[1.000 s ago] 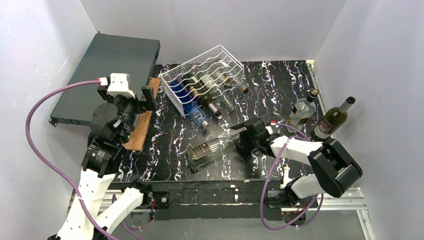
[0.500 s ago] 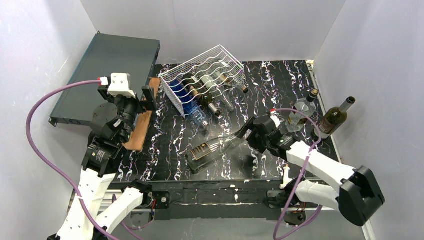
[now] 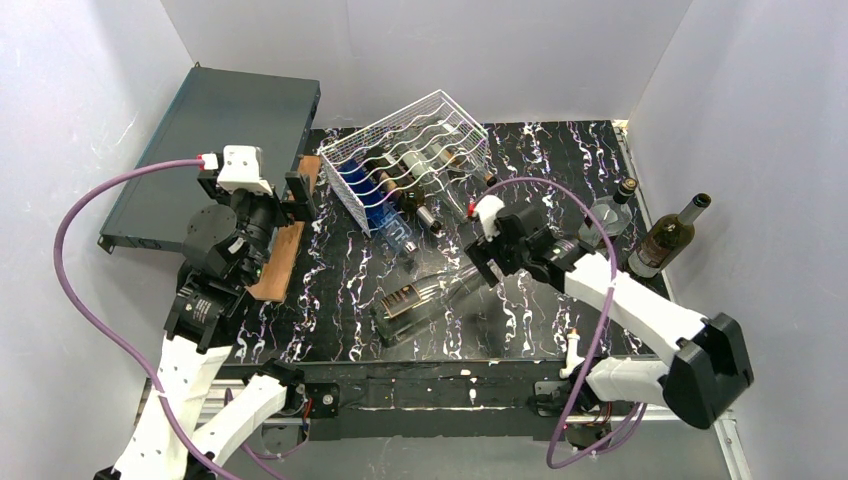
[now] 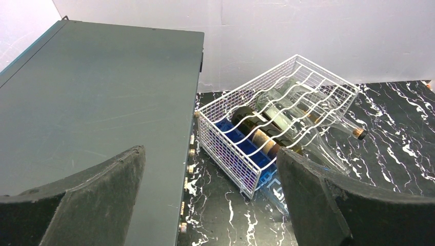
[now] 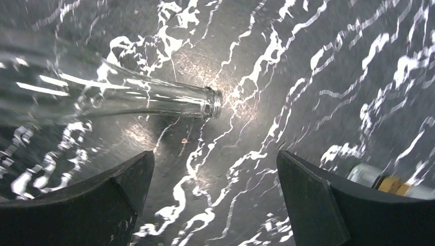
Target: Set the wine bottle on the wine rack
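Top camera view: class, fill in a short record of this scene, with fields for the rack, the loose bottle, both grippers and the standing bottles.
wine rack: white wire, at the back of the table, several bottles lying in it
loose bottle: clear glass, on its side on the table, outside the rack
right gripper: open, empty, close to the loose bottle's neck, not touching
left gripper: open, empty, facing the rack
standing bottles: dark bottle and clear squat bottle, upright at the table's right edge
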Action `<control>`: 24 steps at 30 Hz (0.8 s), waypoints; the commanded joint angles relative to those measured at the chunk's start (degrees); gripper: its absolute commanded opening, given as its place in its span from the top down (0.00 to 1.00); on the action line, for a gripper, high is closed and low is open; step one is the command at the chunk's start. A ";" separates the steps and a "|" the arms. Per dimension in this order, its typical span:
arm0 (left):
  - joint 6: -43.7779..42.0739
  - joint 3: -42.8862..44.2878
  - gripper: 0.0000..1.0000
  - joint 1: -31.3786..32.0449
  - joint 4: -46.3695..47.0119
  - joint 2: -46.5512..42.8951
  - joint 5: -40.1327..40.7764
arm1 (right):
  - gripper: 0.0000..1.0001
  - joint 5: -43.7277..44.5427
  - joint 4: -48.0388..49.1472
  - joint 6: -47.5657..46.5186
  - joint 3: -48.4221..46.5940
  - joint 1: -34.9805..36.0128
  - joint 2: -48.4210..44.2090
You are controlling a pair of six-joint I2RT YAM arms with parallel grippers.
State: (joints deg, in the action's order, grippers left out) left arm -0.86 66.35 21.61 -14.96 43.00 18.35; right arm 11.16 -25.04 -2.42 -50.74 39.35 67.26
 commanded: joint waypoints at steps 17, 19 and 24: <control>-2.37 -0.36 0.01 1.43 1.94 -3.41 3.48 | 0.02 -31.93 -9.82 -52.96 -11.61 -0.78 18.03; -2.64 -0.29 0.01 1.36 1.98 -3.29 4.02 | 0.02 -33.12 -9.10 -53.83 -11.72 -0.78 19.80; -2.62 -0.23 0.01 1.33 1.86 -3.73 3.95 | 0.03 -35.02 -5.34 -54.75 -10.72 -0.79 23.95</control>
State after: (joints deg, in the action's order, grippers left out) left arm -2.61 66.35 22.90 -14.68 39.64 20.64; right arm -20.47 -32.62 -53.74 -60.42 38.94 88.92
